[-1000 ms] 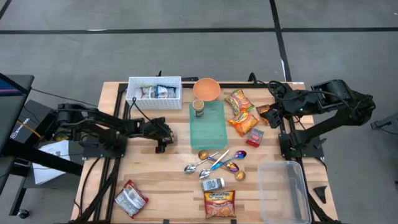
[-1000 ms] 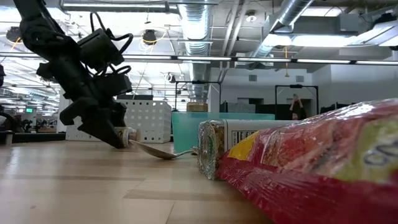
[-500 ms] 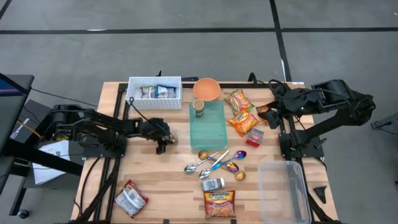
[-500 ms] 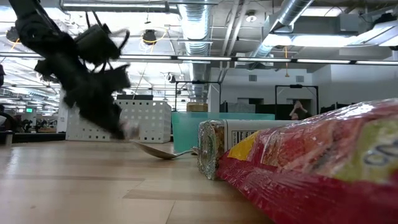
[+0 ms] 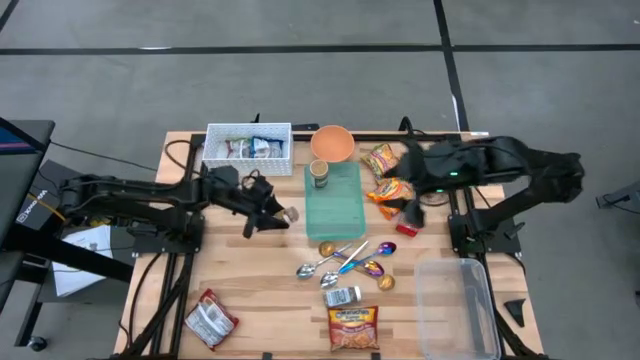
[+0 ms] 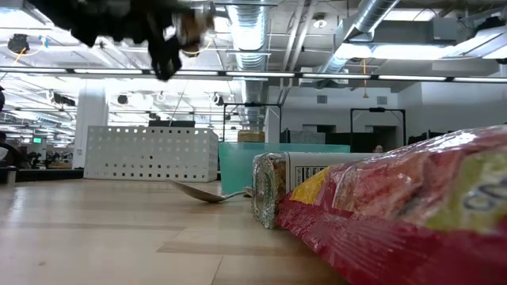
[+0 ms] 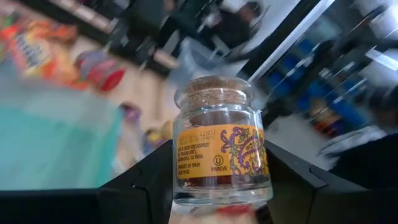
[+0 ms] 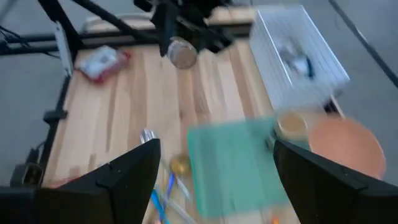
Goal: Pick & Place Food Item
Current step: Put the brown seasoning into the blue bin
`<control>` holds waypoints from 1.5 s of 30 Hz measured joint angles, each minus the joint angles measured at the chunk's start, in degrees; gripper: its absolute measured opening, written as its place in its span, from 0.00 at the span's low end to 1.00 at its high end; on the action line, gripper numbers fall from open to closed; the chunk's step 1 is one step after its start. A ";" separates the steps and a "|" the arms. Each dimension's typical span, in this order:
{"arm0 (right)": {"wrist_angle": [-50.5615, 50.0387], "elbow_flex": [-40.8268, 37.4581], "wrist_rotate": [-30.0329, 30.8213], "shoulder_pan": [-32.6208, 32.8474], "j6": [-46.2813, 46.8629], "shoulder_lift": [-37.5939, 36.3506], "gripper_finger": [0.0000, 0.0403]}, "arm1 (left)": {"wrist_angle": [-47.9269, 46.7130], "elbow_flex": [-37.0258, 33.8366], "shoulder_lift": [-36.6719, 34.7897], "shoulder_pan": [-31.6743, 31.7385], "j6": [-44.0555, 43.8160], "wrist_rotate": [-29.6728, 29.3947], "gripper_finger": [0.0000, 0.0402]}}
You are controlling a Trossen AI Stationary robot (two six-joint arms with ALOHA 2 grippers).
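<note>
Now the left tool (image 5: 277,217) is clamped on a small glass spice jar (image 7: 221,142) with a cork lid and an orange label. It holds the jar up in the air, above the bare wood of the worktop (image 5: 240,280), just at nine o'clock from the green cutting board (image 5: 333,203). In the left wrist view the two dark fingers (image 7: 140,183) press on both sides of the jar.

At seven o'clock on the worktop lies a silver and red snack bag (image 5: 210,320). At eleven o'clock stands a white basket (image 5: 248,146) with small packs inside.

In the middle, the green cutting board has a little spice jar on its far end. An orange bowl (image 5: 332,143) sits just past it, at twelve o'clock. On the near side of the board lie some shiny spoons. Closer to six o'clock there is a small spice jar lying on its side and a red noodle pack (image 5: 353,327).

On the right, the right tool (image 5: 411,206) hangs over the bright snack bags (image 5: 385,175) at about two o'clock, with its fingers (image 8: 127,177) wide apart and nothing between them. A little red box (image 5: 408,228) shows right beside it. At five o'clock sits a clear plastic tub (image 5: 455,305).
</note>
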 joint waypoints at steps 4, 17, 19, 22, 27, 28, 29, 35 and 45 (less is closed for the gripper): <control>10.78 0.00 -4.86 -1.81 -5.92 4.68 0.77 | 1.75 3.19 -0.68 -1.75 -2.94 -0.01 0.46; 35.70 0.04 -19.88 -2.28 -12.44 16.52 0.77 | 8.53 7.95 2.47 -10.27 -11.66 -0.99 0.46; 38.47 0.04 -21.61 -1.78 -12.31 17.86 0.77 | 9.47 7.92 2.73 -11.05 -12.04 -1.73 0.46; 39.70 0.04 -24.48 -0.97 -10.98 19.71 0.77 | 10.04 7.93 3.24 -11.73 -12.09 -2.47 0.46; 41.19 0.04 -26.25 -0.68 -9.65 21.86 0.77 | 10.99 7.92 4.07 -11.78 -12.13 -2.56 0.46; 41.13 -0.03 -26.22 -0.71 -9.39 21.99 0.77 | 11.35 7.90 4.37 -11.78 -12.16 -2.51 0.46; 41.22 -0.04 -26.26 -0.84 -9.01 21.99 0.77 | 12.46 7.93 4.95 -11.78 -12.12 -2.46 0.46; 41.25 0.04 -26.25 -1.70 -8.89 21.85 0.77 | 13.96 7.91 6.30 -11.78 -12.15 -2.38 0.46; 40.09 0.05 -26.25 -2.25 -8.22 24.19 0.77 | 17.58 7.97 7.22 -11.62 -12.15 -2.27 0.46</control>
